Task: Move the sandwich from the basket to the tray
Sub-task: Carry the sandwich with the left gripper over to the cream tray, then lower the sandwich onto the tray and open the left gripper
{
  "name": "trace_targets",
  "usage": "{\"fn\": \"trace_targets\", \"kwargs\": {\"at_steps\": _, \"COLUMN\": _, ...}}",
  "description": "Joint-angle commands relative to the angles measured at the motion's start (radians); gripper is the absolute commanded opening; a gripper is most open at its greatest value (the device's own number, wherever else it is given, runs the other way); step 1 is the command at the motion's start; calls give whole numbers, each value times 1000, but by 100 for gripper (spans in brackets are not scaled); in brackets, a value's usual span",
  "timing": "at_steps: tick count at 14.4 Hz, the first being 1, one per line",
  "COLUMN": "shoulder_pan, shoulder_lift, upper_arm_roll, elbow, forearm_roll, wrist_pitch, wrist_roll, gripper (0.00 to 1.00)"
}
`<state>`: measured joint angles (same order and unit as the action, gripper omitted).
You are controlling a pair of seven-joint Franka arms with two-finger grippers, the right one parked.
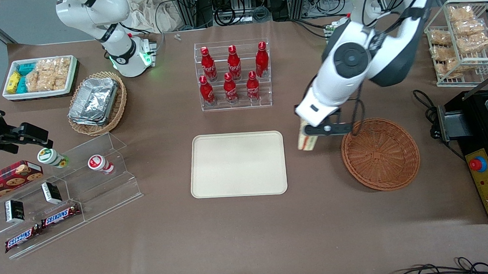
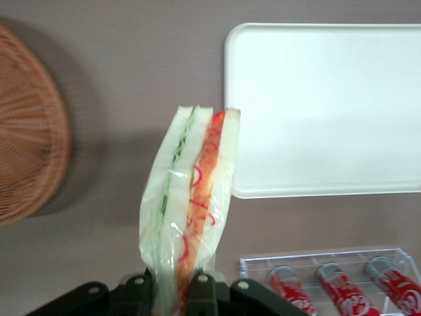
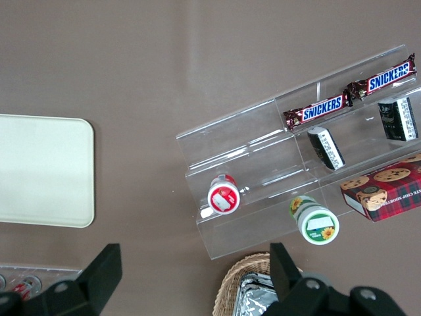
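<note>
My left gripper (image 1: 309, 138) is shut on the sandwich (image 1: 306, 140), a wrapped white-bread wedge with green and red-orange filling, and holds it above the table between the basket (image 1: 380, 155) and the tray (image 1: 238, 164). In the left wrist view the sandwich (image 2: 191, 204) hangs from the gripper (image 2: 176, 289), with the cream tray (image 2: 322, 105) and the woven basket (image 2: 29, 131) to either side of it. The round reddish-brown basket holds nothing. The tray holds nothing.
A clear rack of red bottles (image 1: 233, 75) stands farther from the front camera than the tray. A tan oval basket with foil trays (image 1: 97, 103), a white snack bin (image 1: 39, 76) and a clear stepped shelf (image 1: 63, 192) lie toward the parked arm's end. A wire rack (image 1: 464, 42) and black machine (image 1: 485, 149) stand at the working arm's end.
</note>
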<state>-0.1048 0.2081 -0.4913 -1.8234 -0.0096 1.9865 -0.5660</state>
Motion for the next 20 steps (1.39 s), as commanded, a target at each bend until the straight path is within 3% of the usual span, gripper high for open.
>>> {"fn": "trace_targets", "kwargs": {"at_steps": 1, "shoulder_pan": -94, "shoulder_lift": 121, "upper_arm_roll": 5, "elbow": 53, "forearm_roll": 31, "wrist_pitch": 108, "wrist_roll": -119, "gripper": 0}}
{"fn": "trace_targets", "kwargs": {"at_steps": 5, "shoulder_pan": -154, "shoulder_lift": 293, "upper_arm_roll": 5, "elbow": 82, "forearm_roll": 201, "wrist_pitch": 243, "wrist_roll": -263, "gripper": 0}}
{"fn": "trace_targets", "kwargs": {"at_steps": 9, "shoulder_pan": -182, "shoulder_lift": 415, "upper_arm_roll": 7, "elbow": 87, "forearm_roll": 439, "wrist_pitch": 364, "wrist_roll": -446, "gripper": 0}}
{"fn": "trace_targets", "kwargs": {"at_steps": 11, "shoulder_pan": -181, "shoulder_lift": 433, "upper_arm_roll": 8, "elbow": 93, "forearm_roll": 491, "wrist_pitch": 362, "wrist_roll": -486, "gripper": 0}}
{"fn": "trace_targets", "kwargs": {"at_steps": 12, "shoulder_pan": -181, "shoulder_lift": 438, "upper_arm_roll": 8, "elbow": 92, "forearm_roll": 491, "wrist_pitch": 362, "wrist_roll": -486, "gripper": 6}}
{"fn": "trace_targets", "kwargs": {"at_steps": 13, "shoulder_pan": -182, "shoulder_lift": 453, "upper_arm_roll": 8, "elbow": 95, "forearm_roll": 497, "wrist_pitch": 364, "wrist_roll": -486, "gripper": 46}}
{"fn": "trace_targets", "kwargs": {"at_steps": 14, "shoulder_pan": -185, "shoulder_lift": 465, "upper_arm_roll": 10, "elbow": 96, "forearm_roll": 500, "wrist_pitch": 362, "wrist_roll": -485, "gripper": 99}}
{"fn": "trace_targets", "kwargs": {"at_steps": 18, "shoulder_pan": -184, "shoulder_lift": 441, "upper_arm_roll": 8, "elbow": 101, "forearm_roll": 514, "wrist_pitch": 338, "wrist_roll": -508, "gripper": 100}}
{"fn": "trace_targets", "kwargs": {"at_steps": 20, "shoulder_pan": -181, "shoulder_lift": 366, "upper_arm_roll": 7, "elbow": 111, "forearm_roll": 514, "wrist_pitch": 232, "wrist_roll": -563, "gripper": 100}}
